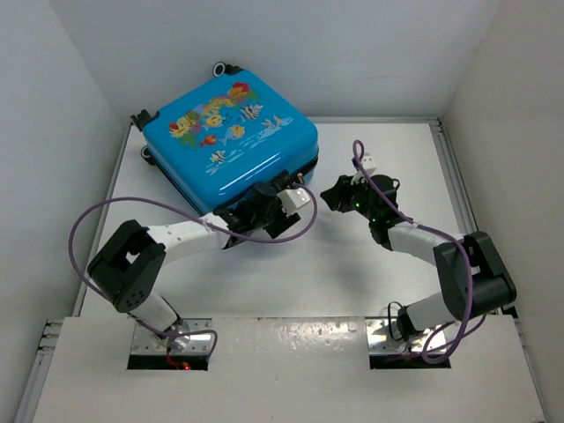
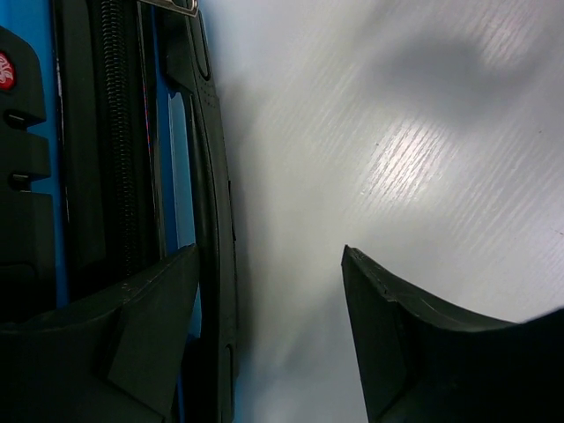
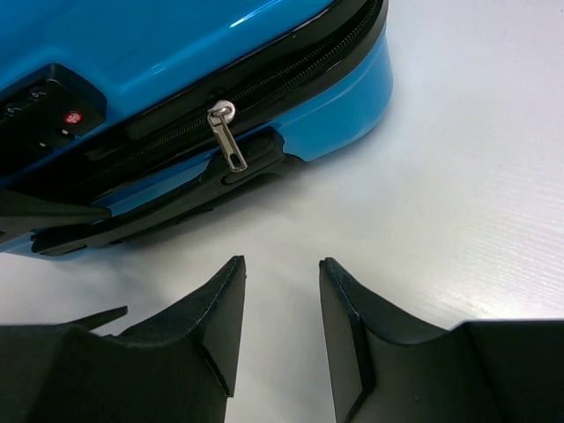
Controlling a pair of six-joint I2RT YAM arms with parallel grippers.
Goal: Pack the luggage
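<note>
The luggage (image 1: 231,139) is a bright-blue hard-shell suitcase with fish prints. It lies flat and closed at the back left of the white table (image 1: 352,273). My left gripper (image 1: 278,210) is open and empty at the case's near edge. In the left wrist view (image 2: 269,264) its left finger (image 2: 150,335) lies against the case's black side trim (image 2: 211,229). My right gripper (image 1: 333,196) is open and empty just right of the case's near corner. In the right wrist view (image 3: 282,273) it stands a short way from the silver zipper pull (image 3: 226,137) on the closed black zipper.
White walls close in the table on the left, back and right. The case's black wheels (image 1: 227,69) point at the back wall. A black combination lock (image 3: 48,115) sits on the case's side. Purple cables loop from both arms.
</note>
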